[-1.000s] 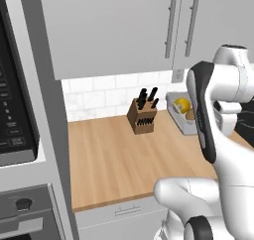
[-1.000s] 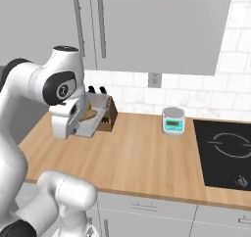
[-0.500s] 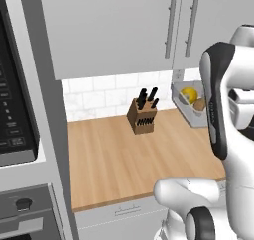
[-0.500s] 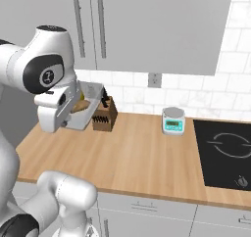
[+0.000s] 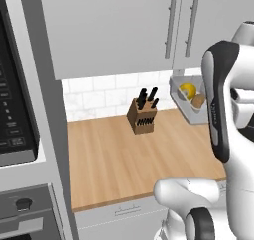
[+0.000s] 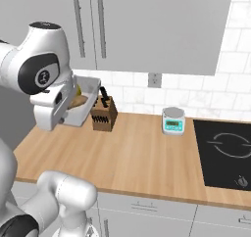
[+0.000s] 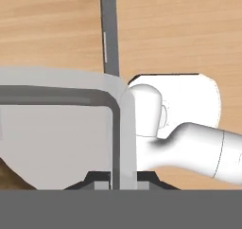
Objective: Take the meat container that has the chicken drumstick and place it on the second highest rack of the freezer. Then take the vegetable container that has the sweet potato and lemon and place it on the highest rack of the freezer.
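The gripper (image 7: 120,178) pinches the rim of the vegetable container (image 6: 83,101), above and beside the knife block (image 6: 103,114). Rigid, light tray; lemon (image 5: 187,90) and sweet potato (image 5: 199,100) may roll: keep level.

Colours here: the vegetable container (image 5: 179,91) is pale translucent grey, with a bright yellow lemon (image 5: 187,90) and a tan-orange sweet potato (image 5: 199,101) inside. Knife block (image 5: 141,118) is brown wood with black handles, and the counter (image 6: 142,155) is light striped wood.

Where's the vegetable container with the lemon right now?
The vegetable container is held up off the counter in the gripper, right of the knife block in the left base view.
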Controlling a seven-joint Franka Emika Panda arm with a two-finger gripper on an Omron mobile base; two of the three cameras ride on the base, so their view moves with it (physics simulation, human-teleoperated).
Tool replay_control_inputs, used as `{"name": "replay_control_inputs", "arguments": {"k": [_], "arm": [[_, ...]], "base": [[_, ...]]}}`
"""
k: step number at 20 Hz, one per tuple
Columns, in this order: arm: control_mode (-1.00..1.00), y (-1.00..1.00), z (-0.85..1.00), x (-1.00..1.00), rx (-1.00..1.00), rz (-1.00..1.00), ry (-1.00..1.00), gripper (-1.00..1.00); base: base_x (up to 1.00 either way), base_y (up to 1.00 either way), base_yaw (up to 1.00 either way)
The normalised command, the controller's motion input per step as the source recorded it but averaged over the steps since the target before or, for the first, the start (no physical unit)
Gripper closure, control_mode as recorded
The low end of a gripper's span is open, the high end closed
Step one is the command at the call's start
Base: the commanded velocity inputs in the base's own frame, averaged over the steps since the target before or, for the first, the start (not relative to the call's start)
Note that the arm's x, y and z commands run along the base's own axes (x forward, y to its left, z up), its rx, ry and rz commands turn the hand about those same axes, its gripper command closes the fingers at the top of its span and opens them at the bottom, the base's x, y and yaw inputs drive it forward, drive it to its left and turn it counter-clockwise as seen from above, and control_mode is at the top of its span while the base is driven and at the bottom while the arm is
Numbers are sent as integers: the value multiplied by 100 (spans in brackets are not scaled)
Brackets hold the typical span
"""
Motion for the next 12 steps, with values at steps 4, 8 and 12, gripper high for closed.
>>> {"name": "replay_control_inputs", "arguments": {"k": [4,8,12], "arm": [[-100,1,0,0,0,2,-10,100],[-100,0,0,0,0,0,0,100],[-100,7,0,0,-1,0,0,100]], "base": [[0,0,0],[0,0,0],[0,0,0]]}}
